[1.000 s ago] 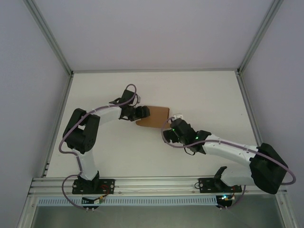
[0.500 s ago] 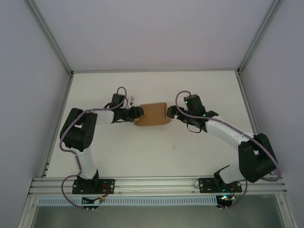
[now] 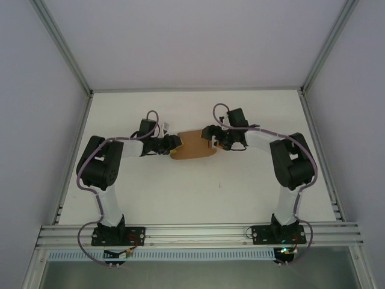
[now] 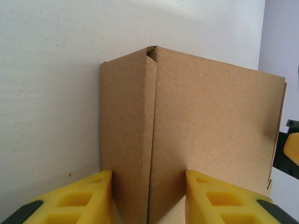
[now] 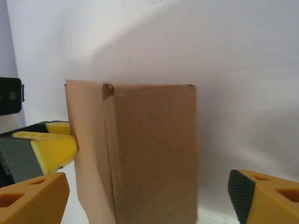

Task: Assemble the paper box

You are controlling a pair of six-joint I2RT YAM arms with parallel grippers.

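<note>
While the box (image 3: pixel 191 146) lay at mid-table (image 3: pixel 180 195), between the two arms, the left gripper (image 3: pixel 174 143) met its left end and the right gripper (image 3: pixel 210 133) its right end, as seen from overhead. Both arms reached forward from their bases and bent inward at the elbow, forearms low and wrists facing each other across the cardboard.

From the left wrist, the box (image 4: pixel 210 140) rose ahead as two brown panels meeting at a raised fold. The left gripper (image 4: pixel 149 191) was partly closed, its yellow fingers (image 4: pixel 84 198) set against the cardboard on either side of that fold, apparently pinching it.

From the right wrist, the box (image 5: pixel 154 154) showed one broad face and a narrow side strip. The right gripper (image 5: pixel 149 196) straddled it with jaws wide and held nothing, with a clear gap between its black pad (image 5: pixel 239 189) and the cardboard. A yellow finger of the left gripper (image 5: pixel 46 149) touched the box's far edge.

The box looked light and thin: stiff across each panel, ready to hinge at its creases, and likely to dent under a hard squeeze. Its matte surface should have offered fair grip. The folded corners and panel edges seemed the safest places to take hold, rather than the middle of a face.
</note>
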